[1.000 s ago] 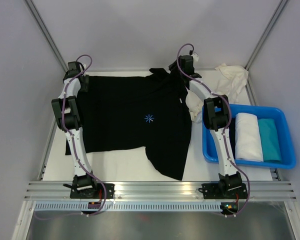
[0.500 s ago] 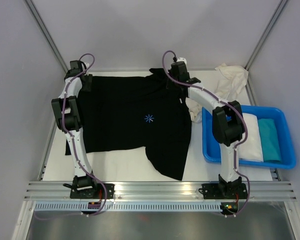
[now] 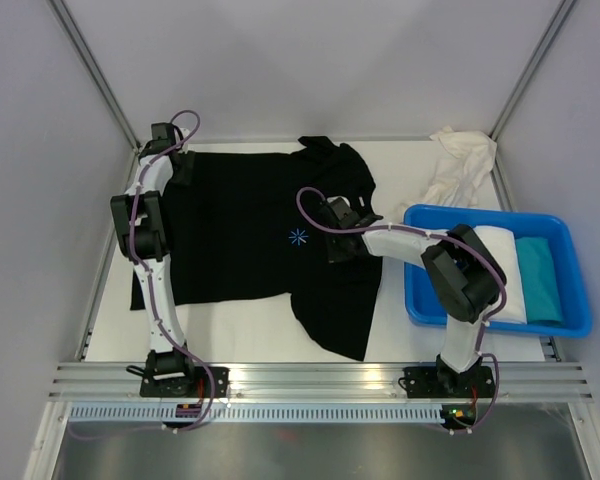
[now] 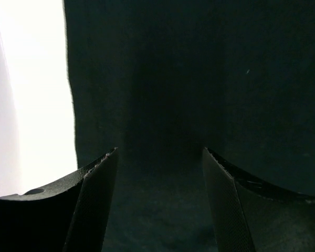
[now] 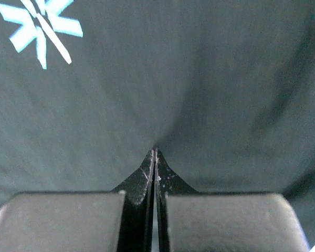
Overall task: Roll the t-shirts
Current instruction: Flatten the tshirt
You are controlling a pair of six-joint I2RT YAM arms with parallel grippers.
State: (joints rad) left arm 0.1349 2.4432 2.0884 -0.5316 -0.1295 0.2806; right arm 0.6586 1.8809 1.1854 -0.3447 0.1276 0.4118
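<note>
A black t-shirt (image 3: 250, 230) lies spread flat across the white bench (image 3: 240, 330), filling the left and middle of the top view, with its light-blue star mark (image 3: 298, 237) near the centre of the frame and one sleeve trailing toward the lower middle. The left end effector (image 3: 183, 166) sits at the upper left of that view, over the shirt's far left corner; in the left wrist view its two fingers (image 4: 94, 189) stand wide apart over the dark cloth, nothing between them, with the bright bench showing along the left of the frame. The right end effector (image 3: 338, 240) lies low on the shirt just right of the star mark; in the right wrist view its jaws are pressed tight together at lower centre, and creases in the black cloth run in toward the tips, so it appears to pinch a fold of the shirt, the star mark sitting at the upper left of that frame. A crumpled white t-shirt (image 3: 460, 160) lies on the bench at the upper right of the top view. Below it, at the right edge, a blue bin (image 3: 570, 325) holds a rolled white t-shirt (image 3: 505, 290) and, beside it, a folded teal t-shirt (image 3: 540, 275)
</note>
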